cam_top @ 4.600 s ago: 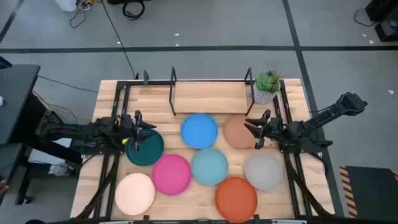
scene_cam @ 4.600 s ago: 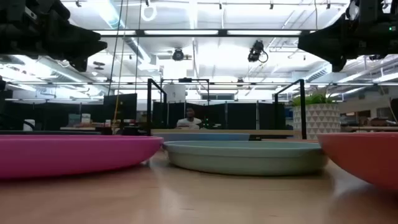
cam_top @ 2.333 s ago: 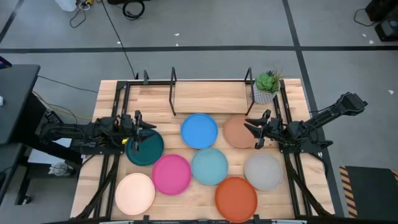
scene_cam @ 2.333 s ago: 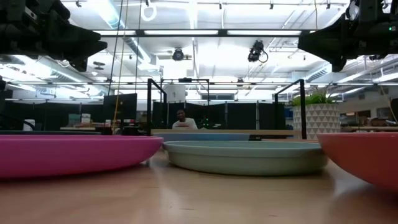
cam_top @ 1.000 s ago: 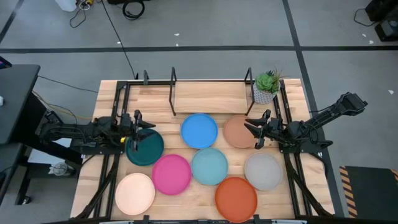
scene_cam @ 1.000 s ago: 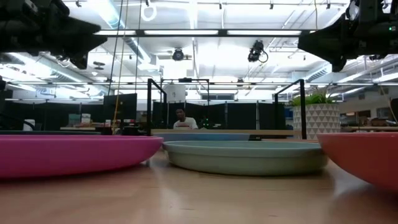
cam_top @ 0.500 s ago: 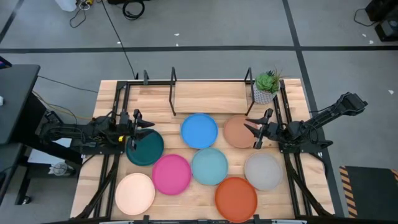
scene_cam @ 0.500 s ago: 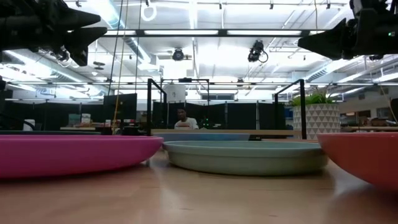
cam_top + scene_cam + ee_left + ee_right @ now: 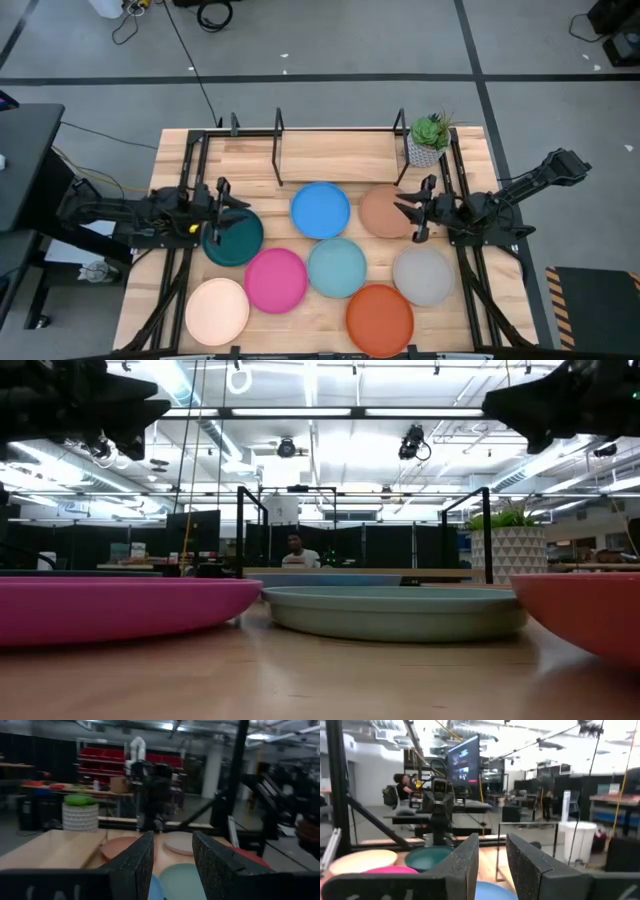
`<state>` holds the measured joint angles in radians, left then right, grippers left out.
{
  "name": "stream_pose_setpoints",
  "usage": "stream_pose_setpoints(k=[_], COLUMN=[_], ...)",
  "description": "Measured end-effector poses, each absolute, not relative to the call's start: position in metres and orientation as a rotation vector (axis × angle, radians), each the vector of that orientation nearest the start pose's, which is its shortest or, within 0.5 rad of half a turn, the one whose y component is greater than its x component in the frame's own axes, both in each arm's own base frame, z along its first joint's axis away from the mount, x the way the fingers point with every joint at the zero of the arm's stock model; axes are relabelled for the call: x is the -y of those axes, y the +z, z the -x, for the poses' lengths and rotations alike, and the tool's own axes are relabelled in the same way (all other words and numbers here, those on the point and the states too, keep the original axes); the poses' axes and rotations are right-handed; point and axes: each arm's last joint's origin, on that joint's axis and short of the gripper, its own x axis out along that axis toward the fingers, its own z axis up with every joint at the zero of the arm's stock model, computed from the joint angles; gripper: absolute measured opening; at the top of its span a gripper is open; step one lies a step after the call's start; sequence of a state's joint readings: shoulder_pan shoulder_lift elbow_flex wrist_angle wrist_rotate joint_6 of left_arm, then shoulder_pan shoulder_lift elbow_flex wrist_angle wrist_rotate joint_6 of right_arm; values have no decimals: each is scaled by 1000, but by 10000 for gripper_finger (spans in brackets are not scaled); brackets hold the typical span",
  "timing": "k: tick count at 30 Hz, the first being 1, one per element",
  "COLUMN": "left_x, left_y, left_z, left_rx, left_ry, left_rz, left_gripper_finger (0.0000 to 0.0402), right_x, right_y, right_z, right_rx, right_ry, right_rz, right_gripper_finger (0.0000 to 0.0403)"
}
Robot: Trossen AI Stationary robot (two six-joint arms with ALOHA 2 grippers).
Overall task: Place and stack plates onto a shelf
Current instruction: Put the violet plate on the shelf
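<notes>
Eight round plates lie flat on the wooden table: blue (image 9: 320, 210), tan-brown (image 9: 385, 212), dark teal (image 9: 233, 238), magenta (image 9: 276, 279), light teal (image 9: 337, 267), grey (image 9: 423, 274), orange (image 9: 380, 318) and cream (image 9: 217, 310). The small black rod shelf (image 9: 278, 150) stands at the far edge with nothing on it. My left gripper (image 9: 220, 210) hovers open over the dark teal plate's left rim. My right gripper (image 9: 418, 210) hovers open over the tan-brown plate's right rim. In the low view both grippers (image 9: 130, 420) (image 9: 540, 410) hang well above the plates.
A potted plant (image 9: 430, 140) stands at the far right corner beside the shelf. Long black rails (image 9: 190, 190) (image 9: 460, 190) run along the table's left and right sides. Hardly any bare wood lies between the shelf and the blue plate. A person (image 9: 293, 550) sits far behind the table.
In the low view both grippers have risen a little, the right one more plainly. The plates lie where they were.
</notes>
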<state>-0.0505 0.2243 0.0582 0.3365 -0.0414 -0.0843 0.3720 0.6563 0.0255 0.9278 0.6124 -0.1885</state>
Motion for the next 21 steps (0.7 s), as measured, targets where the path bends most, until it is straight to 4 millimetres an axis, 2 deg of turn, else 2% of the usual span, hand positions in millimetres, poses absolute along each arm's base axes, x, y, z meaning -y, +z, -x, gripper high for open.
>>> stream_pose_setpoints(k=[5,11,16,21], left_x=[5,8,21,39], left_y=[197,191,181,171], left_z=[-117,-129,-137,-141], left_rx=[168,110,33,-51], left_ry=[-15,-34,-123,-184], left_rz=[68,76,76,60], left_gripper_finger=[142,142,142,142], right_x=[-34,-44,-54,-63], right_y=[211,233,244,246], right_z=[-150,-187,-217,-243], right_rx=[94,-68,-160,-274], right_ry=[-299,-305,-304,-313], right_rz=[12,35,77,69], right_gripper_finger=[105,105,105,105])
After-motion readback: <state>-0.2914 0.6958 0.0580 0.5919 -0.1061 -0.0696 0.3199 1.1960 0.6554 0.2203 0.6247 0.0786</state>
